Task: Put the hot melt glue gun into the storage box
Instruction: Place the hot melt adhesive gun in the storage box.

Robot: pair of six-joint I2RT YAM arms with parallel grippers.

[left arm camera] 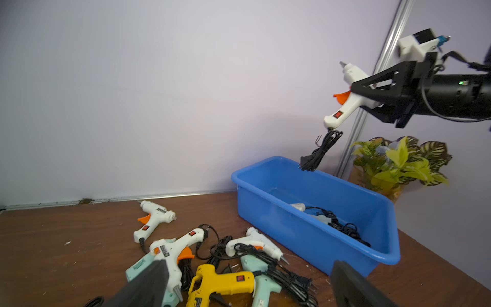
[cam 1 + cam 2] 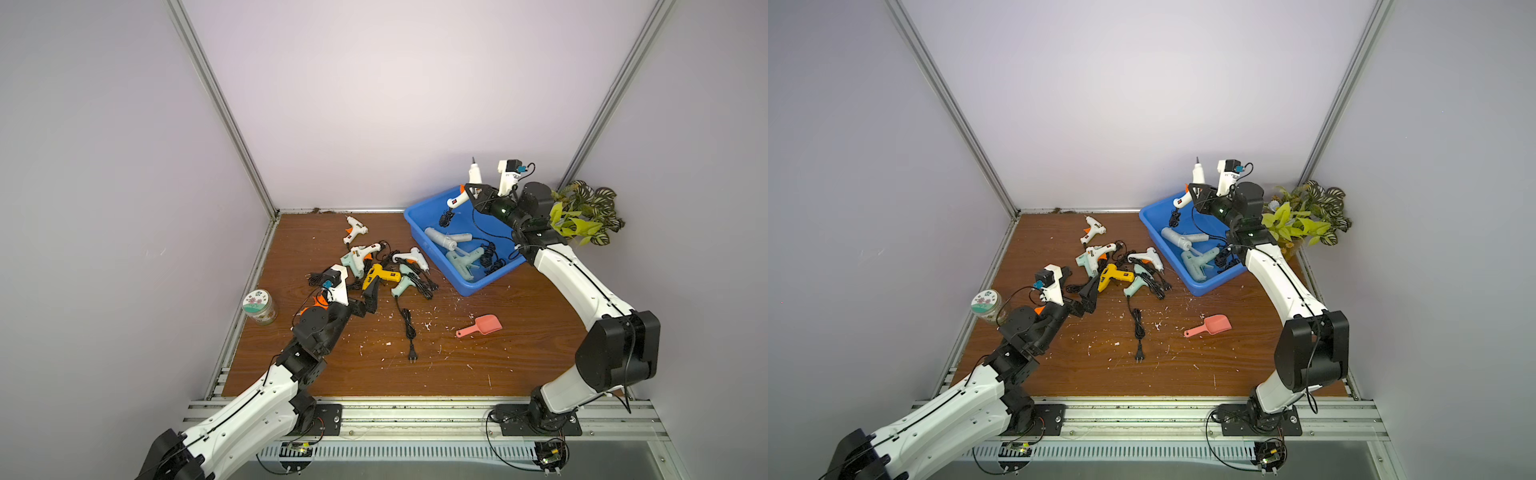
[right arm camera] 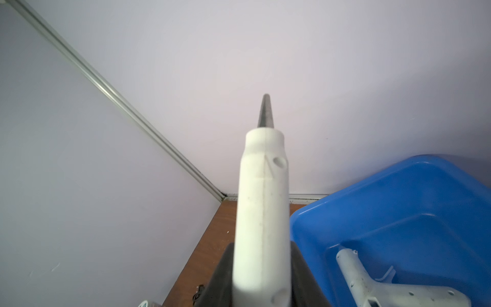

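Above the far corner of the storage box [image 2: 492, 281], at the far right of the bench [image 2: 457, 365], the right hand [image 2: 471, 190] grips a white hot melt glue gun [image 2: 475, 173], nozzle up, cord bundle hanging over the box. The left hand [image 2: 365, 300], spread wide, is high above the table, short of the yellow glue gun [image 2: 380, 275] on the left.

Bright blue box [image 2: 434, 212]; brown wood-grain table [image 2: 498, 365], white flecks; yellow glue gun [image 2: 380, 276]; raised white glue gun [image 1: 345, 109], orange trigger; pink scoop [image 2: 482, 325]; plant [image 2: 590, 212] lime plus green-cream stripes; floral jar lid [image 2: 257, 301].
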